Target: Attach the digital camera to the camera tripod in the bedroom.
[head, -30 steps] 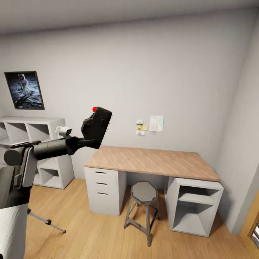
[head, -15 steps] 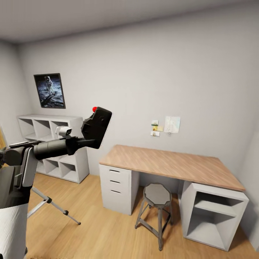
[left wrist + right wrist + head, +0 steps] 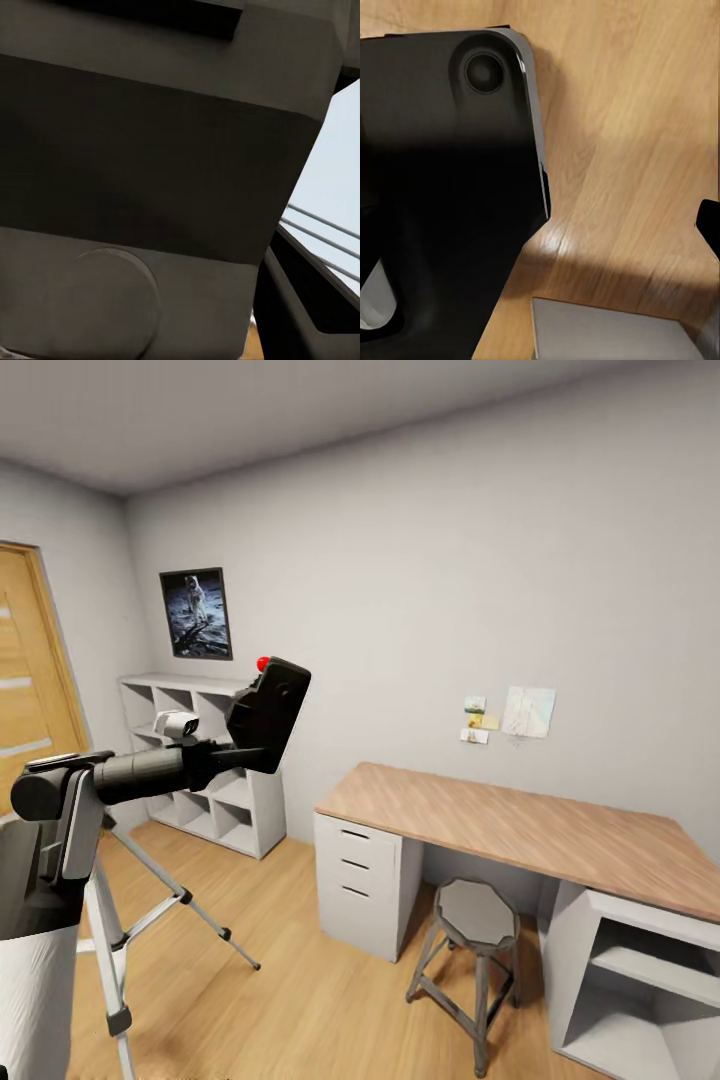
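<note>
Bedroom (image 3: 420, 560); black red-buttoned digital camera (image 3: 268, 712)

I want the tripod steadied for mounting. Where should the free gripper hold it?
Probably the camera tripod by its silver leg splaying toward the desk, high up, from the open-floor side: a slim bare tube jaws can close around. Its head is hidden behind the left arm.
</note>
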{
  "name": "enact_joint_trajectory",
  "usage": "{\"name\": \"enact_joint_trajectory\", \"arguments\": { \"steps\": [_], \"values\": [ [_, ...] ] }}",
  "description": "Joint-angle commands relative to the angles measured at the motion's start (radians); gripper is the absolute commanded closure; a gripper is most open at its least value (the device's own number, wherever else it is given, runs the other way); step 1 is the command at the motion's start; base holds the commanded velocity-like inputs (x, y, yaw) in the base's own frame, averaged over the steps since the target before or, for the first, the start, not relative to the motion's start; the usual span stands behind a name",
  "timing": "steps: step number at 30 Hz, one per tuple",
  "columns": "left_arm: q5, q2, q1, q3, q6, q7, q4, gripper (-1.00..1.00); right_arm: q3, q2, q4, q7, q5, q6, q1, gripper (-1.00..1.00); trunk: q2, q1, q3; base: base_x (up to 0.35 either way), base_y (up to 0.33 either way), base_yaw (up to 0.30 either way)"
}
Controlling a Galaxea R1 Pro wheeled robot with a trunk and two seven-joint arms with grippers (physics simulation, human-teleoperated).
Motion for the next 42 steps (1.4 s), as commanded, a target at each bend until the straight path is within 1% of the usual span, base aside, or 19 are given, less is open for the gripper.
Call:
{"name": "enact_joint_trajectory", "arguments": {
  "steps": [1, 19, 42],
  "values": [
    [0.001, 0.000, 0.000, 0.000, 0.007, -0.003, 0.001, 1.00, 0.007, 0.000, 0.001, 0.000, -0.009, -0.005, 0.000, -1.00, 0.000, 0.001, 0.000, 0.148, -0.101, 0.278],
    [0.001, 0.000, 0.000, 0.000, 0.007, -0.003, 0.000, 1.00, 0.007, 0.000, 0.001, 0.000, -0.009, -0.006, 0.000, -1.00, 0.000, 0.001, 0.000, 0.213, -0.163, 0.278],
    [0.001, 0.000, 0.000, 0.000, 0.007, -0.003, 0.001, 1.00, 0.007, 0.000, 0.001, 0.000, -0.009, -0.006, 0.000, -1.00, 0.000, 0.001, 0.000, 0.018, -0.013, 0.278]
  ]
}}
